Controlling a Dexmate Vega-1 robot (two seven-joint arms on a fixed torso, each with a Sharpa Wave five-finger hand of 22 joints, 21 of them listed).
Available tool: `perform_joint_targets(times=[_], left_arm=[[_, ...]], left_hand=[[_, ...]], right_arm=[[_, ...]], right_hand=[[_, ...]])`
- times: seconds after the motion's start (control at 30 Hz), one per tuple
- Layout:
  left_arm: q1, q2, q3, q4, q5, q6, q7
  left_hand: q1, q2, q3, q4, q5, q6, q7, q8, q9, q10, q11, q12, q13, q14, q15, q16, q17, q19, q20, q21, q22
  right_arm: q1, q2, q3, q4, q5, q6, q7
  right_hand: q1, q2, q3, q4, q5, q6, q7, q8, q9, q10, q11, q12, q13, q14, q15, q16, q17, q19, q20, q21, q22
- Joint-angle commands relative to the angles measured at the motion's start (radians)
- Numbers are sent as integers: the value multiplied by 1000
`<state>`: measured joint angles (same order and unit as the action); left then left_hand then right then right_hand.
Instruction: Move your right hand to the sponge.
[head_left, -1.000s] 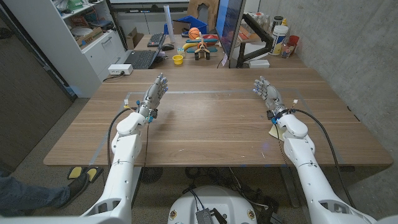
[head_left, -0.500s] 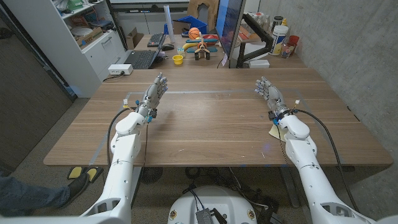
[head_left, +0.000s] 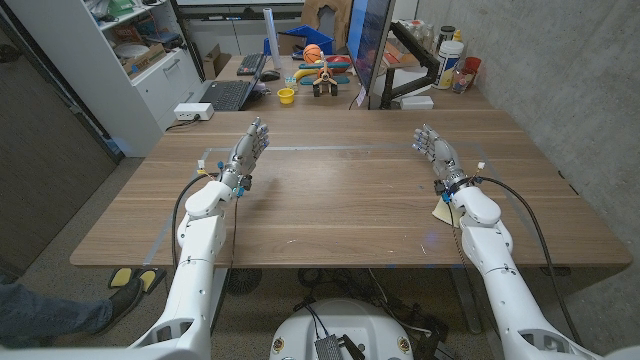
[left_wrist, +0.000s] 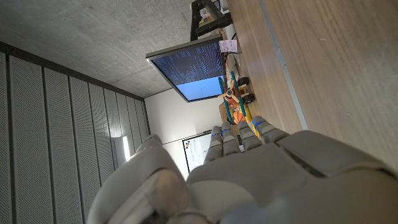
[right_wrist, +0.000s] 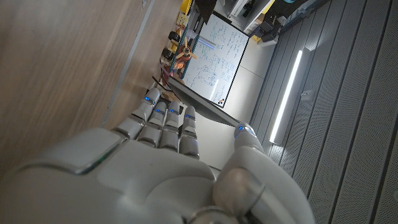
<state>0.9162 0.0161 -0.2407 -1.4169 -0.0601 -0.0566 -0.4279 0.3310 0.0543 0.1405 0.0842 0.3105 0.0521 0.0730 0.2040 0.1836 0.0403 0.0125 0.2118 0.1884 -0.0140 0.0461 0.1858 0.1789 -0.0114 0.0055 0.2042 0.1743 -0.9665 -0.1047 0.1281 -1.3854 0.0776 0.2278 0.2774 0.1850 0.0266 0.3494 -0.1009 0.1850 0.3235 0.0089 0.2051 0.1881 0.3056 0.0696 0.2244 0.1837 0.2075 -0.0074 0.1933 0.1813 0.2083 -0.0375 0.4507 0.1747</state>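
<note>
A small yellow sponge (head_left: 441, 211) lies on the wooden table (head_left: 330, 200) near its right side, partly hidden under my right wrist. My right hand (head_left: 432, 150) is raised beyond it with fingers straight and apart, holding nothing; it is seen from the palm side in the right wrist view (right_wrist: 168, 162). On the left side of the table, my left hand (head_left: 252, 143) is held the same way, fingers extended and empty, its palm side showing in the left wrist view (left_wrist: 236, 174).
Behind the table's far edge stand a monitor (head_left: 368, 45), a laptop (head_left: 226, 93), a yellow cup (head_left: 286, 96) and toys (head_left: 322, 72). Bottles (head_left: 452, 50) sit at the back right. A person's leg and shoe (head_left: 60, 310) show at lower left.
My right hand and forearm have drifted slightly to the right. The left arm has not moved.
</note>
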Motion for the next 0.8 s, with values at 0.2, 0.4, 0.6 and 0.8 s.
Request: perform_joint_targets(times=[0.2,0.4,0.6,0.8], left_arm=[[-5,3,-4,15,-8,10,-20],[-7,4,-4,12,-5,7,-21],[-8,5,-5,8,-9,10,-28],[-10,6,-5,6,-10,14,-31]], left_hand=[[14,-1,-4,-3,-6,-2,-3,-1,4,2,6,-3,6,4,0,3,6,-4,11,-4,6],[15,-1,-5,-3,-8,-3,-2,-2,4,1,4,-4,6,2,-1,3,6,-6,11,-5,6],[15,-1,-6,-3,-10,-3,-2,-2,5,1,5,-4,6,2,-1,3,6,-7,11,-5,6],[16,-1,-6,-3,-11,-2,-2,-2,5,1,4,-4,6,2,-1,3,6,-8,11,-5,6]], right_arm=[[-24,-11,4,-27,-31,15,-16],[-33,-21,3,-42,-51,17,-24],[-41,-25,7,-55,-62,17,-31],[-52,-29,9,-67,-74,16,-38]], right_hand=[[14,-3,-1,-7,0,7,-4,6,5,18,-7,9,4,19,-5,7,3,15,-12,-3,2],[14,-4,-2,-8,0,9,-5,5,5,20,-10,9,4,19,-6,6,3,18,-14,-5,2],[14,-5,-2,-8,0,10,-6,5,5,19,-11,8,3,18,-5,5,3,19,-13,-7,2],[13,-5,-3,-8,0,9,-8,4,5,20,-11,7,3,20,-7,5,4,19,-12,-9,2]])
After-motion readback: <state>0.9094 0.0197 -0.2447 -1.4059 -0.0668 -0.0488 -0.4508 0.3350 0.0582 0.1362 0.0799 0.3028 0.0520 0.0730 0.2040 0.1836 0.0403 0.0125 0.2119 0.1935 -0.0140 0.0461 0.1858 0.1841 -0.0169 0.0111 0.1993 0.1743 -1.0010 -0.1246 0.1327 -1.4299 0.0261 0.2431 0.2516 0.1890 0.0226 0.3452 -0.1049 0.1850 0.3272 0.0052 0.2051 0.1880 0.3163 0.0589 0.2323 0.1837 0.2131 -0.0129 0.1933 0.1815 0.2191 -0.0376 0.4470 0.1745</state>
